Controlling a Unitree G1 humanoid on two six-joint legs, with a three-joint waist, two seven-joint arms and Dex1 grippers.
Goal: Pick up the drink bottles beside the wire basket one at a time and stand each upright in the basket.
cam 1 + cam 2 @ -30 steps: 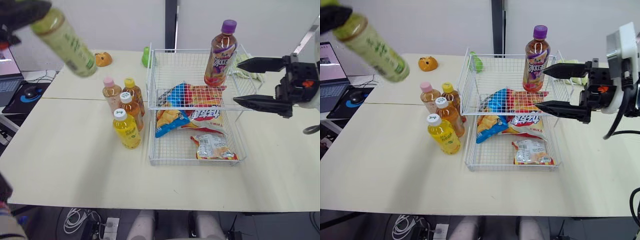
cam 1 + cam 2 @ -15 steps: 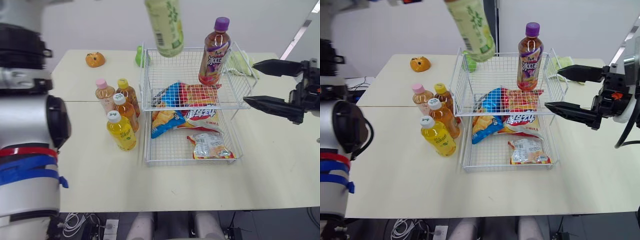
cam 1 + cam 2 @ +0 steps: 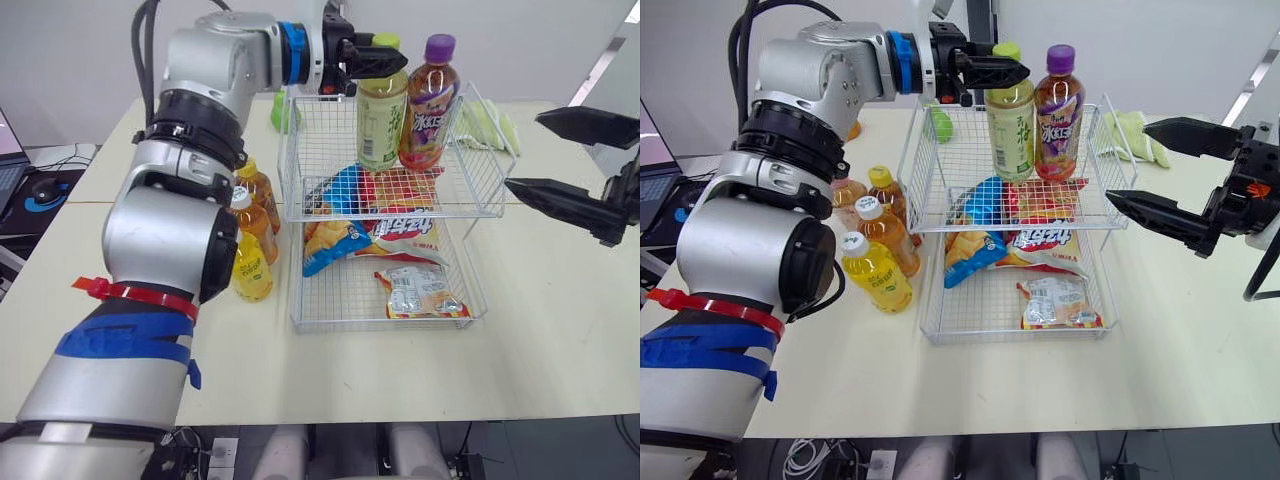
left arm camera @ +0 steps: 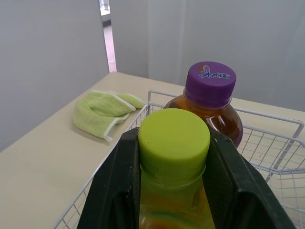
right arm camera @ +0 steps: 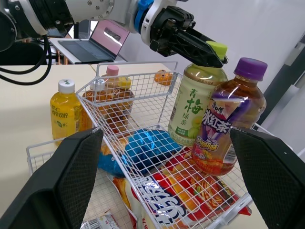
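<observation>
On the upper tier of the wire basket [image 3: 390, 216], the green tea bottle [image 3: 381, 120] stood upright, long axis vertical, just beside the purple-capped bottle [image 3: 424, 105] on its right. My left claw [image 3: 385, 58] was clamped on its neck under the lime cap, one black finger [image 4: 116, 191] on each side, reaching in from the basket's left. I couldn't tell whether the base was seated on the mesh. Letting go, I judged, meant backing out leftward, away from the purple-capped neighbour. My right claw [image 3: 524, 150] hung with fingers apart, right of the basket over the desk [image 3: 560, 330]. Smooth clear plastic, round and slippery; crinkly snack bags [image 3: 400, 235] below. The yellow bottle [image 3: 250, 275] and its amber neighbours stood left of the basket, nearer my left arm.
</observation>
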